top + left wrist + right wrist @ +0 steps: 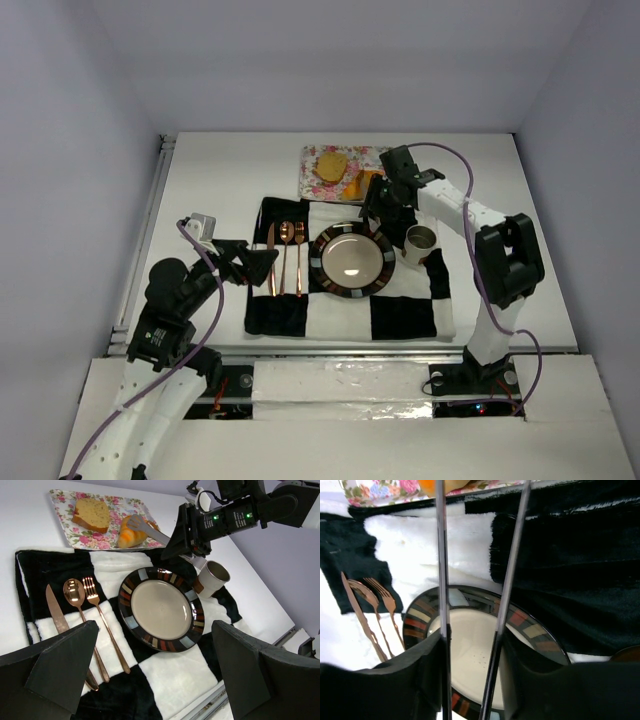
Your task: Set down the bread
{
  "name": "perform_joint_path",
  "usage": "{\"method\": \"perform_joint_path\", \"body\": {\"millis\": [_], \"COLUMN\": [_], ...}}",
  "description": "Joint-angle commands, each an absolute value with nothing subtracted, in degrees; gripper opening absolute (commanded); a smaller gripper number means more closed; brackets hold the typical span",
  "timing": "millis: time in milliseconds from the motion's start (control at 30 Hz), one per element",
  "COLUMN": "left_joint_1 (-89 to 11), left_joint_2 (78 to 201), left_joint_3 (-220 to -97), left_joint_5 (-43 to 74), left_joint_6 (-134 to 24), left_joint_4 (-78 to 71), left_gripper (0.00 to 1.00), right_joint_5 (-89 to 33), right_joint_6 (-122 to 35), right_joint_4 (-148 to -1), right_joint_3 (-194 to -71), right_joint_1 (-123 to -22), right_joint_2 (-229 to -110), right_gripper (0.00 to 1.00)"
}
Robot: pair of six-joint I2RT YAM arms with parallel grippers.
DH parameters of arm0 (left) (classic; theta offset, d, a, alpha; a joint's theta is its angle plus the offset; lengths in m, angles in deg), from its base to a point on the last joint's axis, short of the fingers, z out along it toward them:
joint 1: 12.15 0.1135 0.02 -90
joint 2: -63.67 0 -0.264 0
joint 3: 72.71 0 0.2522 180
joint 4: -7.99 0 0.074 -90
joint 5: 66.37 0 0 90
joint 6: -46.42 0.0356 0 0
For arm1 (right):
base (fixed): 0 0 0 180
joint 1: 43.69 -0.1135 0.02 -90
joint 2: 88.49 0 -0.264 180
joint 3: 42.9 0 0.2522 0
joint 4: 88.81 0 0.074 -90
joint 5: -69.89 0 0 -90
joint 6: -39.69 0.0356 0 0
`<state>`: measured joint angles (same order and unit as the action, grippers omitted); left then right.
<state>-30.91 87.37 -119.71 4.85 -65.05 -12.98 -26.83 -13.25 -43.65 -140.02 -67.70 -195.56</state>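
Holding the left gripper wide apart over a black-and-white checked cloth. Flanking a striped-rim round plate with copper cutlery and a metal cup. Clamping thin metal tongs in the right gripper beyond. Revealing only in the left wrist view the tong tip over the golden-orange curved croissant, beside a tan-brown slice on the floral tray.

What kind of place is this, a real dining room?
Likely a robot test cell staged as a dining spot: plain white walls box in the table, a white robot arm stands at its edge, and one place is laid, a striped-rim round plate on a black-and-white checked mat beside copper-coloured cutlery.
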Motion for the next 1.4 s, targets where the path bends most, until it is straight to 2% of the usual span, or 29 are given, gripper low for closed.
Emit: {"method": "perform_joint_path", "body": {"millis": [0,33,133,433,667,833,967,1100,1200,1367], "left_joint_1": [-31.2,-31.2,-31.2,-31.2,-31.2,-31.2,-31.2,-31.2,-31.2,-31.2], "left_joint_2": [86.7,86.7,86.8,87.0,86.8,87.0,86.7,86.3,86.3,86.3], "left_joint_3": [-119.9,-119.9,-119.9,-119.9,-119.8,-119.8,-119.7,-119.6,-119.4,-119.4], "left_joint_5": [5.2,5.3,5.4,5.4,5.7,6.1,6.7,7.0,7.1,7.5], "left_joint_6": [-64.5,-64.5,-64.5,-64.5,-64.4,-64.6,-64.8,-64.8,-64.9,-65.1], "left_joint_4": [-11.6,-11.7,-11.6,-11.6,-11.5,-11.5,-11.4,-11.3,-11.1,-11.1], "left_gripper": [0.99,0.99,0.99,0.99,0.99,0.99,0.99,0.99,0.99,0.99], "right_joint_5": [-27.1,-26.9,-25.6,-31.1,-34.3,-33.0,-30.0,-28.2,-28.6,-28.2], "right_joint_6": [-14.4,-14.1,-14.1,-15.9,-15.7,-10.6,-7.9,-7.7,-8.2,-8.2], "right_joint_4": [-43.6,-43.7,-44.6,-45.0,-44.3,-45.2,-45.2,-45.3,-45.8,-47.5], "right_joint_3": [-143.2,-143.0,-141.4,-136.8,-123.3,-114.1,-109.5,-106.3,-104.7,-103.2], "right_joint_1": [-67.7,-67.7,-67.7,-67.7,-74.1,-84.3,-89.6,-90.2,-90.2,-90.7], "right_joint_2": [-195.5,-194.8,-191.2,-179.4,-166.1,-157.8,-155.2,-154.0,-154.5,-154.9], "right_gripper": [0.42,0.37,0.3,0.27,0.29,0.31,0.32,0.32,0.35,0.48]}}
